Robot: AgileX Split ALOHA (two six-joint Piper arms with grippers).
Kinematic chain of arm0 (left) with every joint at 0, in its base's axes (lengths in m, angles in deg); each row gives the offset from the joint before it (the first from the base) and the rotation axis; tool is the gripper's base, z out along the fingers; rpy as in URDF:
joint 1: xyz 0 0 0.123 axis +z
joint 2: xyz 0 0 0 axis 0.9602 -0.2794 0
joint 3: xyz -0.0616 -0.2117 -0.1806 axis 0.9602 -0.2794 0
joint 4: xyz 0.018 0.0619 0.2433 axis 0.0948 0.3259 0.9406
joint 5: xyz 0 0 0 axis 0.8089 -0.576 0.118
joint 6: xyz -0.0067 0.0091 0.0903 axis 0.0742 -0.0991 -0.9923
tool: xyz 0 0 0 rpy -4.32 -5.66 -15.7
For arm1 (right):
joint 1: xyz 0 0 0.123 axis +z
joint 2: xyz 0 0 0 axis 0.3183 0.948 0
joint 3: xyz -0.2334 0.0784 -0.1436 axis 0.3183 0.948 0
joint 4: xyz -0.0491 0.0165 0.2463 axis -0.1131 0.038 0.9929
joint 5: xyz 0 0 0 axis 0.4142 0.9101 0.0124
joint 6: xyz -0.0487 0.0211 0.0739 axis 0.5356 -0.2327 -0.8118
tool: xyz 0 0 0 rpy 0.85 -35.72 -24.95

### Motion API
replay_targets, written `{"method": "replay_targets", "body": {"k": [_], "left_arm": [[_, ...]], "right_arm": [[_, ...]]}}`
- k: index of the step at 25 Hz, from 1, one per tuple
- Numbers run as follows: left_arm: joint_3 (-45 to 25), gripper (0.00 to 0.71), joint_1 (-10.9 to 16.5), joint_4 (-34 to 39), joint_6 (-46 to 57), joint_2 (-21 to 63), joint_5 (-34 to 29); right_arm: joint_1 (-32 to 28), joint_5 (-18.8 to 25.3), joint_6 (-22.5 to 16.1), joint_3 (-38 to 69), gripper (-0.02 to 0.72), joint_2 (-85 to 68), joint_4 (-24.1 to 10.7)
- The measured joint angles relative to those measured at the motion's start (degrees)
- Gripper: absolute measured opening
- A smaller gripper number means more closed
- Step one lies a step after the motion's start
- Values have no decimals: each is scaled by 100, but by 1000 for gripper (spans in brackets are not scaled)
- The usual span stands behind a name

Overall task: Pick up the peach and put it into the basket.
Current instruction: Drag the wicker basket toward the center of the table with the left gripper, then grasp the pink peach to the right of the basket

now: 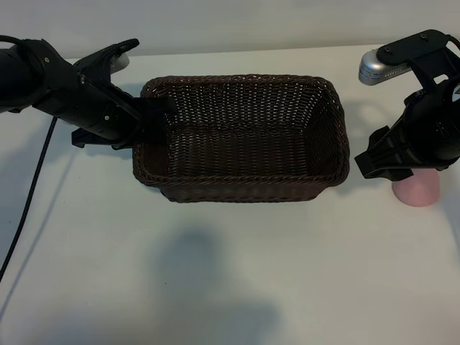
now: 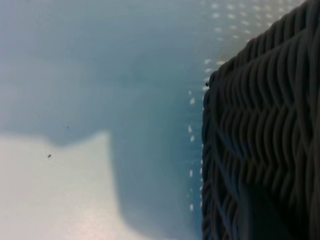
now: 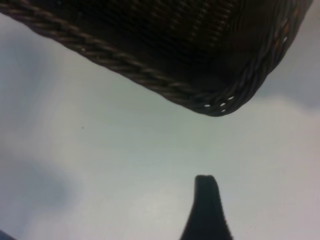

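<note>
Peach [image 1: 417, 191] perhaps half-hidden under right gripper [image 1: 388, 167]

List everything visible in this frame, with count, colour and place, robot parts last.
basket: one, dark brown wicker, middle of the table, nothing inside it.
peach: one, pale pink, on the table right of the basket, partly hidden under the right arm.
table: one, white, under everything.
cable: one, black, trailing over the table at the far left.
left hand: one, black, at the basket's left end, over its rim; whether it grips the rim is unclear.
right hand: one, black, just right of the basket, above the peach, open and holding nothing.
</note>
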Motion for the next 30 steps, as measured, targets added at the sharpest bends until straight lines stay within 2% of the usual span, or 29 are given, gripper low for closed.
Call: {"method": "replay_targets", "body": {"k": [6, 8, 13, 18, 22, 30], "left_arm": [[6, 611, 0, -62, 167, 0, -193], [6, 681, 0, -44, 172, 19, -309], [6, 698, 0, 598, 415, 449, -639], [6, 686, 0, 1726, 1036, 1309, -878], [6, 676, 0, 2280, 1127, 2047, -1220], [6, 642, 0, 2667, 712, 4116, -1696]], "right_arm": [[0, 0, 0, 0, 512, 0, 0], [0, 0, 0, 0, 512, 0, 0], [0, 6, 0, 0, 512, 0, 0], [0, 23, 0, 0, 512, 0, 0], [0, 28, 0, 0, 512, 0, 0], [0, 99, -2, 0, 512, 0, 0]]}}
